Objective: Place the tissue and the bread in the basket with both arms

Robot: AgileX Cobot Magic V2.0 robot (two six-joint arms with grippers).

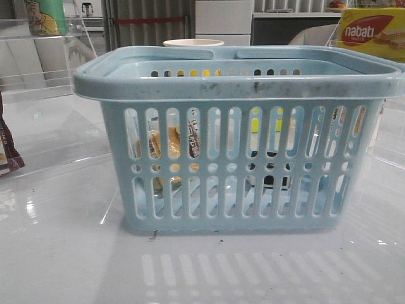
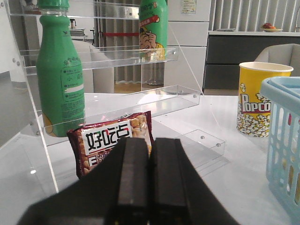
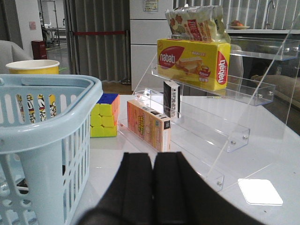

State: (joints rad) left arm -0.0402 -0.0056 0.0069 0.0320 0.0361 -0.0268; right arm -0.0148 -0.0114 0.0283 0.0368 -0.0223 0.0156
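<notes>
The light-blue basket (image 1: 237,79) stands in the middle of the table in the front view. Through its left slots I see the bread (image 1: 172,140), golden in clear wrap with a black label, lying inside. A dark shape low inside on the right (image 1: 272,168) looks like the tissue, mostly hidden by the wall. My left gripper (image 2: 149,143) is shut with nothing in it, left of the basket (image 2: 283,140). My right gripper (image 3: 153,157) is shut and holds nothing, right of the basket (image 3: 47,122). Neither gripper shows in the front view.
On the left, a clear acrylic shelf (image 2: 117,54) holds green bottles (image 2: 60,75), and a brown snack packet (image 2: 112,140) stands before it. A popcorn cup (image 2: 260,101) stands behind the basket. On the right, another shelf holds a nabati box (image 3: 192,61) and an orange box (image 3: 147,124), and a cube (image 3: 105,117) sits on the table next to the basket.
</notes>
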